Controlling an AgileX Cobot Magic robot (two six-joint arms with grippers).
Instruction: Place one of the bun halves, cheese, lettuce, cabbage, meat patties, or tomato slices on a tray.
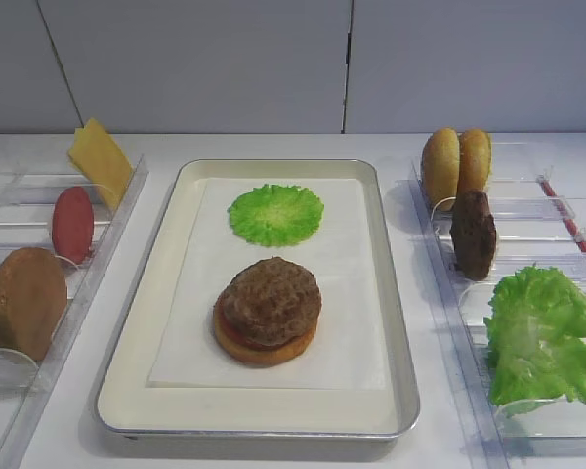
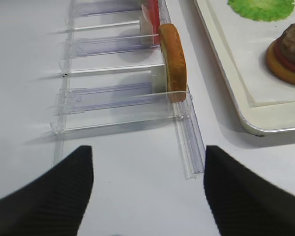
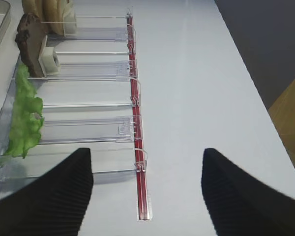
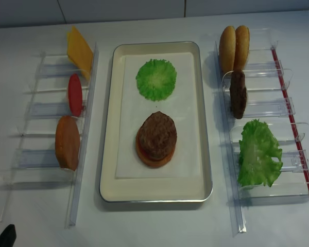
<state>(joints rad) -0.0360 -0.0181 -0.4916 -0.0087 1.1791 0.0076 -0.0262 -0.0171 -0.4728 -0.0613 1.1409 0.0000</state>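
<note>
White tabletop, tray [image 1: 391,293] in the middle, clear racks [image 4: 268,108] either side, nothing in my grippers rn.

Left gripper [image 2: 147,196] and right gripper [image 3: 147,196] both hover w/ jaws spread wide, empty, each parked at the near end of its own rack, prob so either side is a short reach. On the tray: bun half [image 1: 264,347], tomato peeking out, patty [image 1: 271,300] on top, round green leaf [image 1: 275,213] behind. Spares stand upright in slots, easy to pinch: cheese [image 1: 100,156], tomato slice [image 1: 72,224], bun [image 1: 24,301] left; buns [image 1: 456,161], patty [image 1: 473,234], lettuce [image 1: 542,332] right.
</note>
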